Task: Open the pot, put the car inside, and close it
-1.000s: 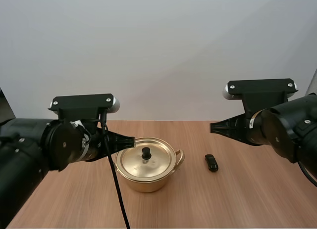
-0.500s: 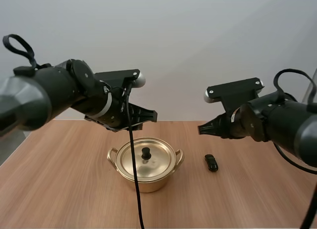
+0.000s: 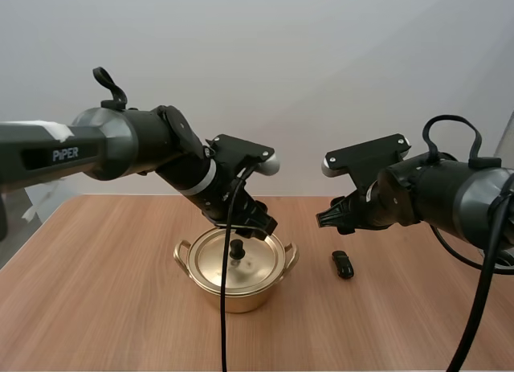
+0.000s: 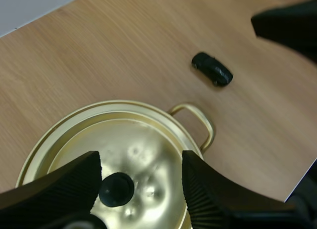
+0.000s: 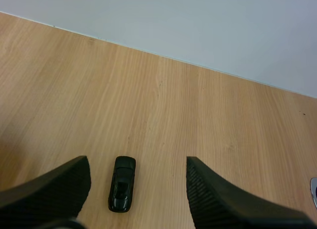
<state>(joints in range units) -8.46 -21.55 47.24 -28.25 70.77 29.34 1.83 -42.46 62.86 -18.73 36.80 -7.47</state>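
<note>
Wooden table (image 3: pixel 96 308), small black car (image 3: pixel 343 264)

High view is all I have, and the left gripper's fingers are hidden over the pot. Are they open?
Observer: Yes. In the left wrist view the left gripper is open above the lid. The knob sits in the gap, nearer one finger and not pinched.
Operator: And the right gripper?
Observer: Open too. The right wrist view shows the right gripper with its fingers apart above the table.
Operator: Is it lined up on the car?
Observer: Roughly. The car shows in the gap close to one finger, on its wheels and untouched.
</note>
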